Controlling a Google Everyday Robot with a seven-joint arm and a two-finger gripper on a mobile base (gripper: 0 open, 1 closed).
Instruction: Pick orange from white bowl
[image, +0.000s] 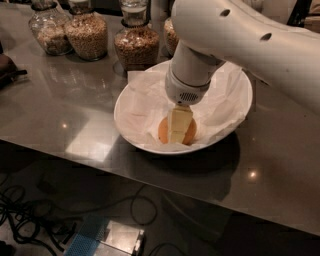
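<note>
On the grey steel counter (75, 115), a wide white bowl (118, 116) holds the round orange fruit (163, 131). The gripper (176, 135) is low, directly over it. Whether it grips, I cannot tell.

Four glass jars (136, 47) of grain line the far edge of the steel counter (75, 115); a dark object (7, 67) sits at its left edge. Black cables (30, 215) and a metal box (117, 237) lie below its near edge. The gripper (179, 125) hangs over its middle.

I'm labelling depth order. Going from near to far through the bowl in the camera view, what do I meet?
Table near edge → white bowl near rim → orange, with the gripper down over its front → crumpled paper → glass jar of grains.
</note>
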